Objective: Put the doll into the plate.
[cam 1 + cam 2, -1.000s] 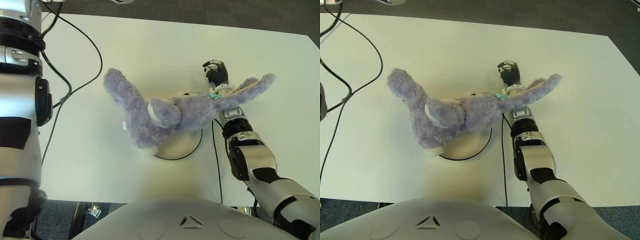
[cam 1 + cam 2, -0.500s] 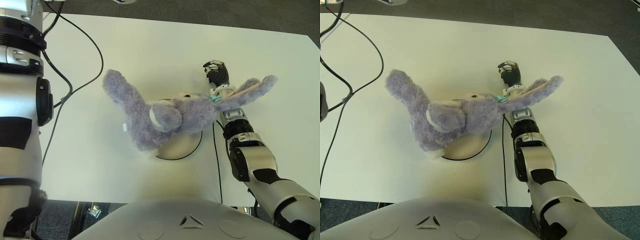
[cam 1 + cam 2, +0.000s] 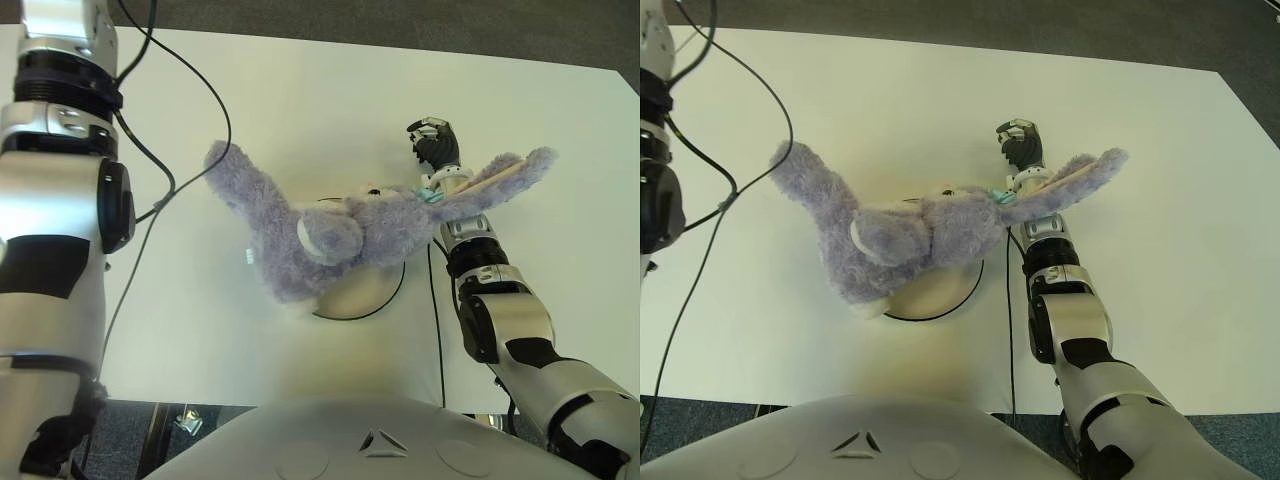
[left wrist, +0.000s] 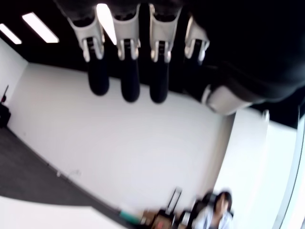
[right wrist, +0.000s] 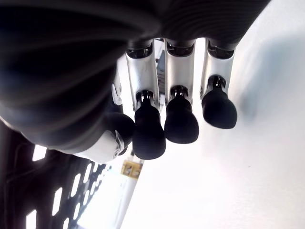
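Observation:
A fluffy purple doll (image 3: 340,235) lies across a pale round plate (image 3: 375,295) at the middle of the white table (image 3: 300,100), covering most of it. One long limb (image 3: 510,172) of the doll stretches right and drapes over my right wrist. Just beyond that limb, my right hand (image 3: 436,143) has curled fingers (image 5: 181,119) with nothing in them. My left hand (image 4: 138,71) is raised out of the eye views, its fingers straight and holding nothing. Only the left arm (image 3: 60,180) shows, at the left edge.
A black cable (image 3: 170,180) hangs from the left arm and runs over the table's left part. Another cable (image 3: 436,330) runs along my right forearm to the near table edge. A person (image 4: 214,214) sits far off in the left wrist view.
The left arm has swung further into view at the left, dragging its cable right. The doll has barely shifted on the plate. My right hand stays put.

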`<action>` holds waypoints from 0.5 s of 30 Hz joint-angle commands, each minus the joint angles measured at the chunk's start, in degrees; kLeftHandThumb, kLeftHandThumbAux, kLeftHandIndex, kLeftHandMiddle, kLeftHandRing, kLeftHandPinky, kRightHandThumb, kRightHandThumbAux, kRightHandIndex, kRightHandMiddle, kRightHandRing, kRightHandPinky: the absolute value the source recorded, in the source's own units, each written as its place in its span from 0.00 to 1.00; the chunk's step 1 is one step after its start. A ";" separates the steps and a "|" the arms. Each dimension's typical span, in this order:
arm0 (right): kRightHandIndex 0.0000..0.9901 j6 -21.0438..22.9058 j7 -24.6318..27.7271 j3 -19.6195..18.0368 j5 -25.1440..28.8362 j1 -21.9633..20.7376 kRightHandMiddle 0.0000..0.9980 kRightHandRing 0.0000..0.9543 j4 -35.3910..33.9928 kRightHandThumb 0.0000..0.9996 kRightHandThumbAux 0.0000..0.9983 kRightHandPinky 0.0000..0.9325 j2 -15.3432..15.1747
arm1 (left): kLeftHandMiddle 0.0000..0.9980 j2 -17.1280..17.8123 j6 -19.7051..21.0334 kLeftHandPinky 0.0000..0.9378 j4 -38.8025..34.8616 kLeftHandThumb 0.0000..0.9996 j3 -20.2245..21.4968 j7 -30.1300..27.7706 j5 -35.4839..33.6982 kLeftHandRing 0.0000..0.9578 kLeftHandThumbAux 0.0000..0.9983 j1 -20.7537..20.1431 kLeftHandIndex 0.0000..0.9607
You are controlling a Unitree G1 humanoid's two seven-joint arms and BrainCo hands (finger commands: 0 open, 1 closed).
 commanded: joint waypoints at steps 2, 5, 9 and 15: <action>0.44 -1.48 -1.98 -6.21 6.72 7.48 0.76 0.79 -7.51 0.71 0.72 0.82 2.87 | 0.69 -15.87 12.20 0.70 7.59 0.71 11.95 33.55 -6.78 0.70 0.70 18.49 0.46; 0.44 -1.42 -2.62 -6.88 7.06 8.50 0.77 0.80 -10.05 0.71 0.72 0.82 3.70 | 0.70 -18.14 11.49 0.70 4.97 0.71 11.84 35.06 -5.99 0.71 0.70 20.85 0.46; 0.44 -0.81 -3.01 -7.12 7.08 10.10 0.77 0.80 -13.68 0.71 0.72 0.83 4.32 | 0.70 -20.11 11.91 0.71 2.68 0.71 11.69 36.95 -4.94 0.72 0.70 22.87 0.46; 0.44 1.31 -3.34 -7.30 7.06 12.45 0.78 0.81 -19.52 0.71 0.72 0.83 4.74 | 0.71 -21.43 14.99 0.72 0.69 0.71 12.00 38.50 -4.23 0.73 0.70 24.84 0.46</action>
